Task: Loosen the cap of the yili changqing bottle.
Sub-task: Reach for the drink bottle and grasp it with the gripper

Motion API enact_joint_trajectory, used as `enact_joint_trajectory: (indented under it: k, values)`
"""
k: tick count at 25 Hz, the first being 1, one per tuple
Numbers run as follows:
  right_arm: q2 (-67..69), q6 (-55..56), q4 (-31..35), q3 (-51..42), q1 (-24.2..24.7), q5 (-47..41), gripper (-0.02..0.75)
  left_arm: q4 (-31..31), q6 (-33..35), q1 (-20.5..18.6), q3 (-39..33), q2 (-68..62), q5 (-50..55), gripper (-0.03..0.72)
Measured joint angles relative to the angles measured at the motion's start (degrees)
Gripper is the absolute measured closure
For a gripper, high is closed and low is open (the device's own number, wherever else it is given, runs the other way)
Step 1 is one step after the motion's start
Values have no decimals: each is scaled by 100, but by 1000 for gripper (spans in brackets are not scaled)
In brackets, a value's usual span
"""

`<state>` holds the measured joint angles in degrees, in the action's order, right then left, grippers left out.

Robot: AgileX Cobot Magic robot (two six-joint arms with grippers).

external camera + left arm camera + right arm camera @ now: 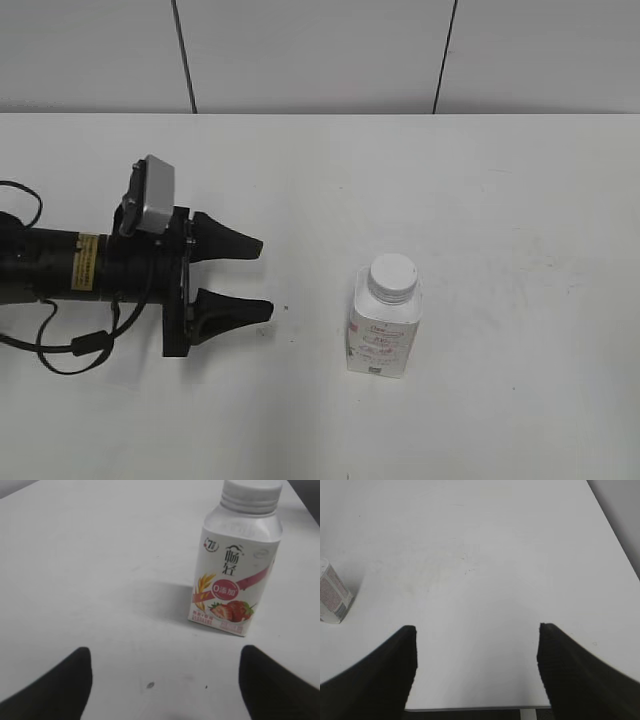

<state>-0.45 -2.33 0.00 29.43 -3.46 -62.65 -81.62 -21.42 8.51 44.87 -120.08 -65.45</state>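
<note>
The yili changqing bottle point(382, 335) stands upright on the white table, right of centre, with pink printing and a strawberry picture point(235, 580). Its white ribbed cap point(392, 277) sits on the neck, also seen in the left wrist view point(251, 494). My left gripper point(258, 277) is open and empty, left of the bottle and apart from it, jaws pointing toward it point(165, 662). My right gripper point(476, 635) is open and empty; it is out of the exterior view. A corner of the bottle point(332, 597) shows at the left of the right wrist view.
The white table point(520, 200) spreads all round the bottle. A grey wall with dark seams point(300, 50) lies behind it. The table's edge point(470, 707) shows below the right gripper's jaws.
</note>
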Motion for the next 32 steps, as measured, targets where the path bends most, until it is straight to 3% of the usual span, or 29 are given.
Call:
enact_joint_trajectory:
  k: [18,32]
  values:
    - [0,0,0,0,0,0,151,-46,-561,1297,1274,-711,21,133]
    - [0,0,0,0,0,0,151,-412,-919,1539,1444,-716,5,133]
